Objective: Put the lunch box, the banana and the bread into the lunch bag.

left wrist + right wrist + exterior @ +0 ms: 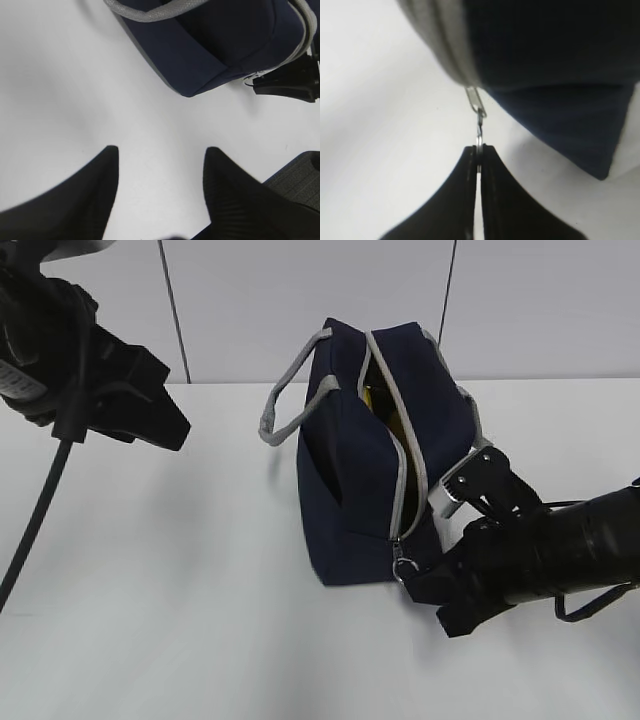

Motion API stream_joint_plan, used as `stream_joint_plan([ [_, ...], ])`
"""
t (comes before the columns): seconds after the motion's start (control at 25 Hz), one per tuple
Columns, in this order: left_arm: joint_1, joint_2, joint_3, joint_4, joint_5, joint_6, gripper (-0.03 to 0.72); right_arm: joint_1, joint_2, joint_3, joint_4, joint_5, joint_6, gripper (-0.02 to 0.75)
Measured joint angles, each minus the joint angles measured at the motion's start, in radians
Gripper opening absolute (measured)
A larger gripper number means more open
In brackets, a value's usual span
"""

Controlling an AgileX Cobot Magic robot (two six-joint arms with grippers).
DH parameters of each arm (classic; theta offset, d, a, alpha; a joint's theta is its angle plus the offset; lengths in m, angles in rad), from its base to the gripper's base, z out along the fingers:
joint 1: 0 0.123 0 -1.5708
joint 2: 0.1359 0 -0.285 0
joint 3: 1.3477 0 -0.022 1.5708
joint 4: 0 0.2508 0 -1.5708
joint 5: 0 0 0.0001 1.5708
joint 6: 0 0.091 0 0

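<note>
2 grippers: right gripper [479, 150] pinches the lunch bag [380, 460] zipper ring [479, 135]; left gripper [160, 150] spread, holding nothing.

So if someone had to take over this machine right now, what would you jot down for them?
Right gripper: shut on the zipper ring pull at the near, lower end of the lunch bag.
Left gripper: open, holding nothing, above bare table left of the bag.
Bag stands on the table, its zipper open along the top. Something yellow shows inside, likely the banana. The lunch box and bread are not visible anywhere, so they may already be inside; check this.
Left: probably confirming the contents; the right gripper already has the pull if closing is wanted.
</note>
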Motion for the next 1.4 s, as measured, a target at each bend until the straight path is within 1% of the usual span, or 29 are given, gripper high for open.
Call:
stream_joint_plan([
  [0.12, 0.0, 0.0, 0.0, 0.005, -0.001, 0.0, 0.389, 0.0, -0.012, 0.0, -0.08, 0.0, 0.072, 0.0],
  [0.24, 0.0, 0.0, 0.0, 0.006, -0.002, 0.0, 0.389, 0.0, -0.037, 0.0, -0.118, 0.0, 0.111, 0.0],
  [0.68, 0.0, 0.0, 0.0, 0.006, -0.009, 0.0, 0.388, 0.0, -0.148, 0.002, -0.164, 0.002, 0.154, 0.0],
  [1.4, 0.0, 0.0, 0.0, 0.006, -0.016, 0.0, 0.385, 0.0, -0.256, -0.005, -0.172, 0.02, 0.157, 0.0],
])
